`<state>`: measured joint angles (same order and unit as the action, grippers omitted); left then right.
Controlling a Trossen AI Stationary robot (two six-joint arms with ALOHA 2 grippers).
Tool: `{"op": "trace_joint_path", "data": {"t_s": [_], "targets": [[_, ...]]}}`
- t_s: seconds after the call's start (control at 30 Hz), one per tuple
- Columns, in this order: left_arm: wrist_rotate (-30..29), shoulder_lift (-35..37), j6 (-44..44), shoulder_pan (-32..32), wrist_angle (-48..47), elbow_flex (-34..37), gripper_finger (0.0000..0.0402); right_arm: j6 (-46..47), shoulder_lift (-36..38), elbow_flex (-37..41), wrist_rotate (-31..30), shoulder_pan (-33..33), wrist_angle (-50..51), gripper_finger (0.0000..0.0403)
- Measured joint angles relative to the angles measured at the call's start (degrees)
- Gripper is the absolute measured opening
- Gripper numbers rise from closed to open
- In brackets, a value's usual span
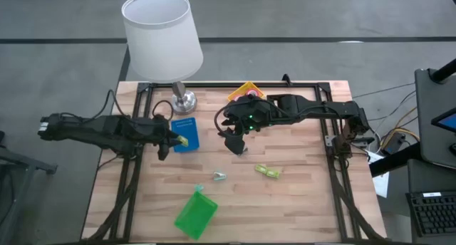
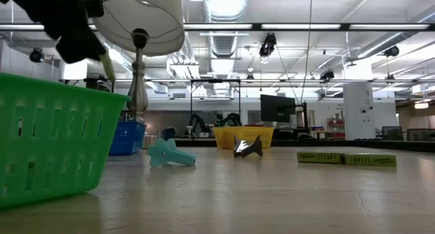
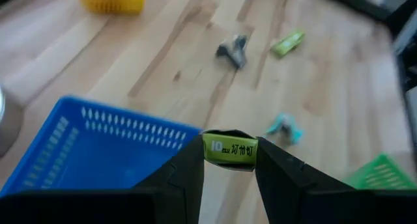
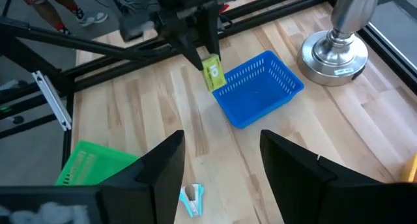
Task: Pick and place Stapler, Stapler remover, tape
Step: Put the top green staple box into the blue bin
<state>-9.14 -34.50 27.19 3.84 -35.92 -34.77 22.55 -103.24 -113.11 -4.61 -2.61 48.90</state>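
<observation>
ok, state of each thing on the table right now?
left hand: shut on lime-green box, above blue basket edge
right hand: open, empty
blue basket: upright, nothing seen inside
green basket: upright
yellow basket: behind right arm
lamp: standing
staple remover: lying loose

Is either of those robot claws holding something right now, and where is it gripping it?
The left gripper pinches a small lime-green box by its two sides, above the blue basket. The right gripper holds nothing.
</observation>
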Motion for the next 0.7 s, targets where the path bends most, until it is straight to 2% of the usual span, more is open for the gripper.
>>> {"op": "trace_joint_path", "data": {"t_s": [0.1, 0.33, 0.53, 0.7], "targets": [[-2.40, -0.10, 0.03, 0.02, 1.09, 3.20, 0.0122, 0.00, 0.00, 0.08, -0.10, 0.00, -0.04, 0.0196], [-11.50, -0.99, -0.96, -0.04, 11.22, 11.74, 0.0123, -0.01, 0.00, 0.85, -0.10, 0.02, -2.32, 0.0194], [-11.92, -3.16, 0.12, -0.71, 21.12, 18.22, 0.0124, 0.04, 0.00, 3.30, -0.08, 0.02, -6.92, 0.0193], [-11.30, -4.26, 2.44, -1.60, 22.43, 20.21, 0.0126, 1.87, -0.02, 4.51, -0.04, 0.02, -7.82, 0.0186]]}}
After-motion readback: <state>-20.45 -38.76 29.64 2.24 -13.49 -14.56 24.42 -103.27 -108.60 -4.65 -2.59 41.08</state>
